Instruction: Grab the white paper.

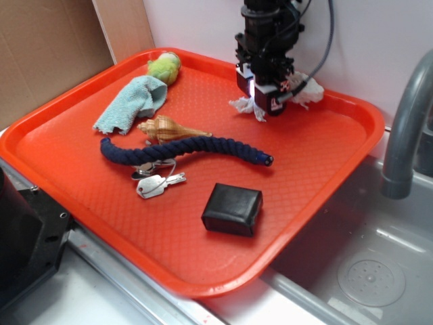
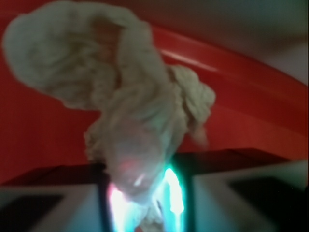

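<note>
Paper (image 2: 140, 111) sits pinched between gripper (image 2: 140, 203) jaws, clenched on its middle, at tray (image 1: 338, 108) far edge. Ends trail left and right of the jaws, so likely next move: straight lift.

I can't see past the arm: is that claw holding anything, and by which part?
Yes. The gripper is shut on the white paper, pinching its middle; crumpled ends stick out on both sides.
</note>
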Robot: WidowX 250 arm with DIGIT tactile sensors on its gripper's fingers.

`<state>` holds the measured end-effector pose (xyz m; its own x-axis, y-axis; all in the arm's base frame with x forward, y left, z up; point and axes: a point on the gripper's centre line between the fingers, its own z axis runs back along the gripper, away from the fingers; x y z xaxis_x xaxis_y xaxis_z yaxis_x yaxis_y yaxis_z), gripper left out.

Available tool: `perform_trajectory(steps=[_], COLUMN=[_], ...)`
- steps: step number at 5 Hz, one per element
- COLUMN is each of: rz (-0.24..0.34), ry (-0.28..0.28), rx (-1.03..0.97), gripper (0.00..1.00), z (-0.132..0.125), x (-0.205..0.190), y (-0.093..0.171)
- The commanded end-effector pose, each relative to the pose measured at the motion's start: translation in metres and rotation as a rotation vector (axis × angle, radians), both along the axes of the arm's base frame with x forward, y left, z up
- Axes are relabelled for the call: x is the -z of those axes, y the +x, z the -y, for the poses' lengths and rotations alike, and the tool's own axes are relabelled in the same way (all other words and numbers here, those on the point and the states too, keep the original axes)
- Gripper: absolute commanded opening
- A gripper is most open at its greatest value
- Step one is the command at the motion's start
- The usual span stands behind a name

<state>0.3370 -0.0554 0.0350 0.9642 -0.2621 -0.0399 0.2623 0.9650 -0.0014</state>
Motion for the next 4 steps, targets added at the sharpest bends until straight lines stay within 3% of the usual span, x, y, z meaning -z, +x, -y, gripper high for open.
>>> perform_trajectory(steps=[1,2,3,4], rz=[0.103,0.164,0.215,0.204], ry=[0.059,0.048,0.088,0.042], rx=[-0.100,-0.130,-0.254,-0.403], gripper=[0.00,0.00,0.00,0.00], z=[-0.001,-0.004,0.002,0.007], x=[-0.079,-0.118,-0.152,-0.162], y=[-0.019,-0.063,-0.115,-0.155])
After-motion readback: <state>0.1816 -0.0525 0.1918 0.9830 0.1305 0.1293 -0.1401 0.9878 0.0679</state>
